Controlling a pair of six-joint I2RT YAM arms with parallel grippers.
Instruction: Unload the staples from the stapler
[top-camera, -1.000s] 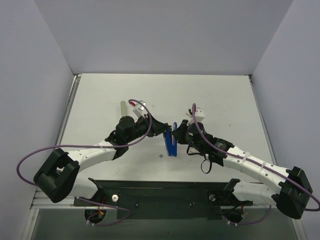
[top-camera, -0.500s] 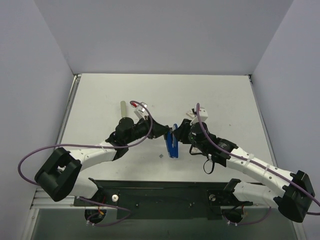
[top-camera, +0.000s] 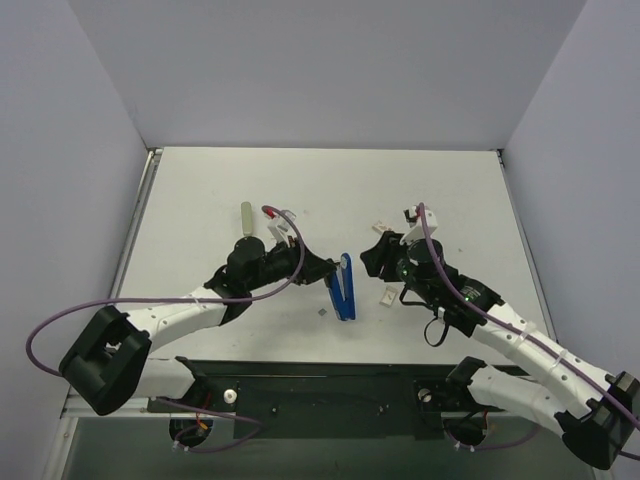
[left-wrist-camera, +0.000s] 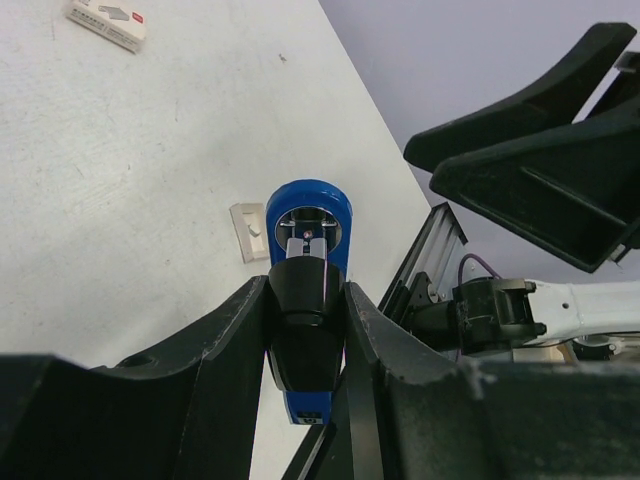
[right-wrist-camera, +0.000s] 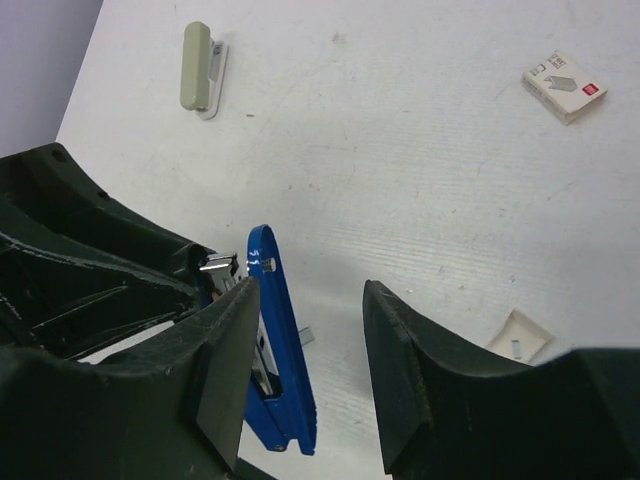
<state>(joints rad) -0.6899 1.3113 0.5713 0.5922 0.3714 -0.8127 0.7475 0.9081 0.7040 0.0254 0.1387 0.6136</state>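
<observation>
Tabletop (top-camera: 450, 190) is white, and both arms reach in from the near edge.

Right arm (top-camera: 520, 335) has pulled back to the right since a second ago. Then its gripper sat against the stapler; now the right gripper (top-camera: 373, 255) is apart from it, with jaws spread and nothing between them. Left arm (top-camera: 180, 312) has shifted only slightly. The left gripper (top-camera: 328, 272) is still clamped on the stapler (top-camera: 344, 288), same grip as before.

The stapler is just left of tabletop centre, near the front, held in the air and tilted. It has barely moved.

The pale bar (top-camera: 246, 215) lies behind the left arm, unchanged. A small box (top-camera: 381, 226) lies behind the right gripper. A white scrap (top-camera: 387, 296) lies right of the stapler. It is now uncovered; the right arm hid it before.

Left wrist view only: end-on, the stapler's dark end (left-wrist-camera: 300, 325) is pinched between both fingers (left-wrist-camera: 225, 350), the blue loop is beyond, and metal shows inside it.

Right wrist view only: the spread right fingers (right-wrist-camera: 400, 370) frame the stapler from the side. Its silver inner rail (right-wrist-camera: 216, 265) pokes out by the left gripper. A grey bit (right-wrist-camera: 305, 335) lies on the tabletop beside the stapler, but I cannot tell if it is a staple.
</observation>
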